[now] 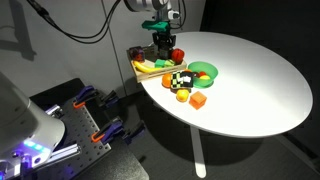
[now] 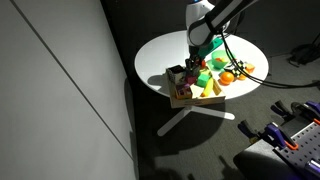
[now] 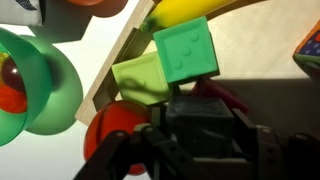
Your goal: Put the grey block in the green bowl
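Observation:
In the wrist view my gripper (image 3: 203,135) is closing on the grey block (image 3: 205,122), which looks dark in the gripper's shadow and sits between the two fingers. It is among the toys in the wooden-edged tray (image 1: 146,66). In both exterior views the gripper (image 1: 161,45) (image 2: 196,58) is low over this tray. The green bowl (image 1: 205,70) stands on the white table just beside the tray, apart from the gripper; it also shows in an exterior view (image 2: 220,57). I cannot tell whether the block is off the tray floor.
Two green blocks (image 3: 185,50), a yellow banana (image 3: 190,10) and a red toy (image 3: 112,130) crowd the block. A checkered piece (image 1: 177,80) and an orange cube (image 1: 199,101) lie on the round table (image 1: 250,80). The tray's wooden edge (image 3: 112,60) runs diagonally.

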You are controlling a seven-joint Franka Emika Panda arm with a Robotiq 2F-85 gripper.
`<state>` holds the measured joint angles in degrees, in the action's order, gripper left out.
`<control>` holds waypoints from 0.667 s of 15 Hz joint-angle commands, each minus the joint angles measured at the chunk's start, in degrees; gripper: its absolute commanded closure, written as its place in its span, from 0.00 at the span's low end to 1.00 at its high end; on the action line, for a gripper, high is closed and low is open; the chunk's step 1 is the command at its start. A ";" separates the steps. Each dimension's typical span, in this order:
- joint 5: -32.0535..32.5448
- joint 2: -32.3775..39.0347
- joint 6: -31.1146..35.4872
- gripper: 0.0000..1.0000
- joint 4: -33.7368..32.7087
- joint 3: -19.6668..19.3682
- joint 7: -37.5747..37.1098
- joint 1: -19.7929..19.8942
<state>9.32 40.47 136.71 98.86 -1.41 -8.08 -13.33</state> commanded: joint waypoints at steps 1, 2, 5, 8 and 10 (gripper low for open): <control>0.84 -0.38 -2.02 0.60 -1.44 -0.40 -1.65 -0.14; 0.45 -0.88 -2.46 0.66 -1.31 -0.16 -1.28 0.24; -0.96 -2.46 -4.11 0.67 -1.11 0.83 0.50 1.88; -1.77 -4.29 -5.16 0.67 -0.78 1.43 1.32 3.23; -2.58 -5.44 -6.00 0.67 -0.70 1.79 1.66 4.09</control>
<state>8.46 37.73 133.31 97.84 -0.99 -8.09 -11.18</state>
